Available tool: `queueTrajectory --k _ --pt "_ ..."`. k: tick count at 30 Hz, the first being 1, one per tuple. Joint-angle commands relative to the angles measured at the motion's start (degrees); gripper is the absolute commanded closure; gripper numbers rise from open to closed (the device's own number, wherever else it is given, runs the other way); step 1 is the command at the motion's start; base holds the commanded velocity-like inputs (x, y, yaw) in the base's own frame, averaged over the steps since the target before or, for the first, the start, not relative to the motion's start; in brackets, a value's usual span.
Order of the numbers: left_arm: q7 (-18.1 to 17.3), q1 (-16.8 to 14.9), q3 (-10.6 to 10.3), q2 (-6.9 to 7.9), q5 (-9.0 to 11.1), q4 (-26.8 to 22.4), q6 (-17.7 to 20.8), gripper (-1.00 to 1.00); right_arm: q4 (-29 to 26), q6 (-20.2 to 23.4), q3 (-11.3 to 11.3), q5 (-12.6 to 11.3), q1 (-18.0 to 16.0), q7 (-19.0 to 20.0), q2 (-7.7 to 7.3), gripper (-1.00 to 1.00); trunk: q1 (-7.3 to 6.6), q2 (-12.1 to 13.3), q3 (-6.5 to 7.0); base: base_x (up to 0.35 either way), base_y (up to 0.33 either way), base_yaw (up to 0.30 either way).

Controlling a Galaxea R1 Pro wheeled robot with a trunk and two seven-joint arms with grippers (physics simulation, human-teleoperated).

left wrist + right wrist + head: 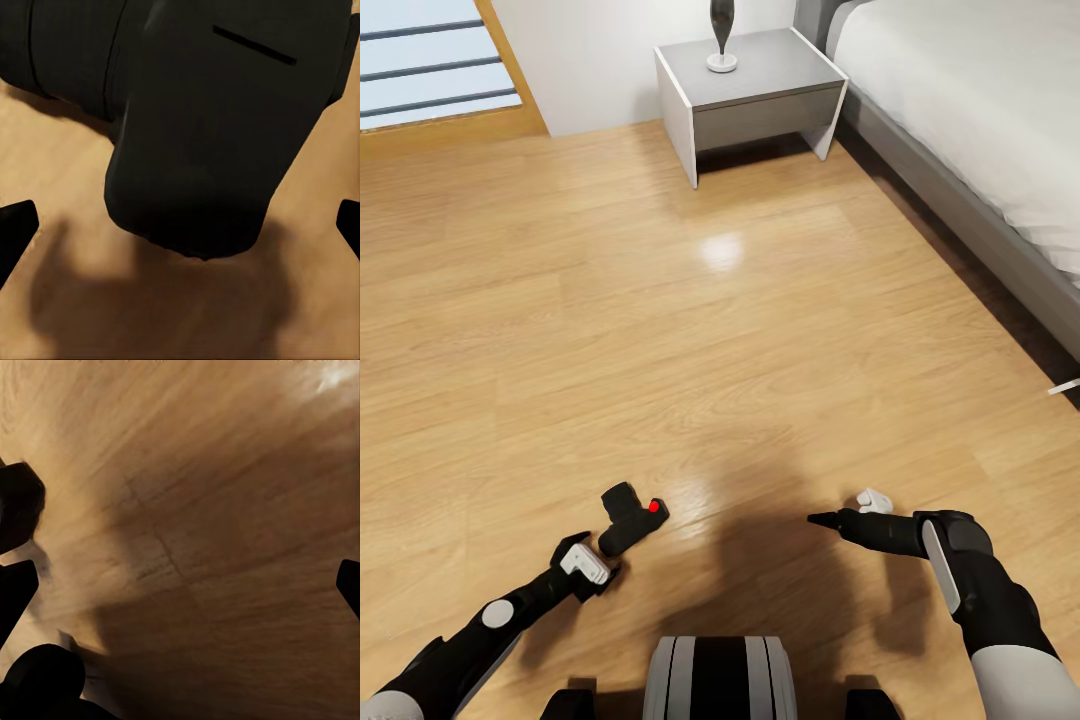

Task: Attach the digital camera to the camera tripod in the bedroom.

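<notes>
I had the left gripper spread open right behind the digital camera, which lay on the wood floor in front of the base. Best to centre the body btwn fingers before closing. Right gripper: open and empty.

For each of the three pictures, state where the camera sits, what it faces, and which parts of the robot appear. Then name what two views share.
Head view: high on the robot, looking down over the wood floor; both arms, left gripper and right gripper show.
Left wrist view: near that gripper, facing the digital camera; dark fingertips at the edges.
Right wrist view: facing bare floor; fingertips at the edges.
Shared: head and left wrist views both show the digital camera.
</notes>
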Motion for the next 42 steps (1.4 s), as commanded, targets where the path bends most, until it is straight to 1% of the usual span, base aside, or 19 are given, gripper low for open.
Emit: queueTrajectory --k 1,16,24,29,32,38,42 --pt "-0.03 -0.18 -0.27 0.06 0.38 0.02 -0.12 -1.0 -0.02 0.44 -0.08 -0.29 -0.02 -0.03 -0.01 -1.0 -0.01 -0.01 -0.03 0.0 0.0 0.0" --pt "-0.01 -0.81 -0.25 0.03 0.3 -0.03 -0.15 -1.0 -0.08 0.44 -0.1 -0.57 -0.02 0.06 -0.09 -1.0 -0.01 -0.01 -0.03 0.0 0.0 0.0" --pt "-0.01 -1.76 -0.25 -0.04 0.25 0.12 -0.16 -1.0 -0.1 0.44 -0.17 -0.78 -0.02 0.06 -0.17 -1.0 -0.01 -0.01 -0.03 0.0 0.0 0.0" --pt "-0.01 -1.96 -0.28 -0.52 0.18 0.28 -0.1 -1.0 -0.16 0.44 -0.18 -0.87 -0.02 0.06 -0.18 -1.0 -0.01 -0.01 -0.03 0.0 0.0 0.0" --pt "-0.01 -2.13 -0.32 -1.09 0.16 0.7 -0.08 -1.0 -0.18 0.44 -0.18 -0.92 -0.02 0.06 -0.18 -1.0 -0.01 -0.01 -0.03 0.0 0.0 0.0" --pt "-0.01 -3.42 -0.34 -1.84 0.11 2.57 -0.17 -1.0 -0.23 0.48 -0.18 -0.97 -0.02 0.06 -0.18 -1.0 -0.01 -0.01 -0.03 0.0 0.0 0.0" --pt "-0.01 -3.68 -0.34 -2.27 0.08 3.08 -0.21 -1.0 -0.26 0.51 -0.18 -0.97 -0.02 0.06 -0.18 -1.0 -0.01 -0.01 -0.03 0.0 0.0 0.0"
